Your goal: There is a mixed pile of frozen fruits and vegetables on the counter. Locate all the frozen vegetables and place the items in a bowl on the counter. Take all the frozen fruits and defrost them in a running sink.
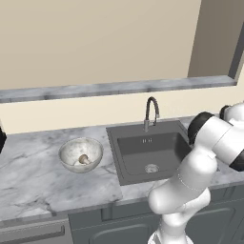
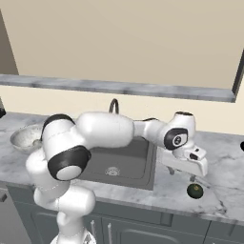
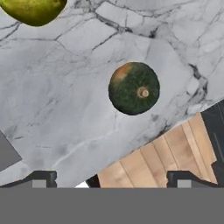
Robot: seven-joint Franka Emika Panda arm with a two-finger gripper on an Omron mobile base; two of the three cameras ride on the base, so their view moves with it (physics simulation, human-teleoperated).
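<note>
Fingers (image 3: pixel 109 179) spread above unlabelled dark green vegetable (image 3: pixel 134 88).

I note a plain beige wall (image 1: pixel 95 43) across the back of the room. A grey-white veined ledge (image 1: pixel 119 88) runs along it from side to side. A grey-brown panel (image 1: pixel 214 38) stands upright at the upper right of my left base view, meeting the ledge's end. A dark object (image 1: pixel 1 140) is cut off at that view's left edge; I cannot tell what it is. Dark grey cabinet fronts (image 1: pixel 114 226) fill the bottom, with a long bar handle (image 1: pixel 33 234) at lower left. My hand view shows light wooden floor planks (image 3: pixel 162 162) below.
</note>
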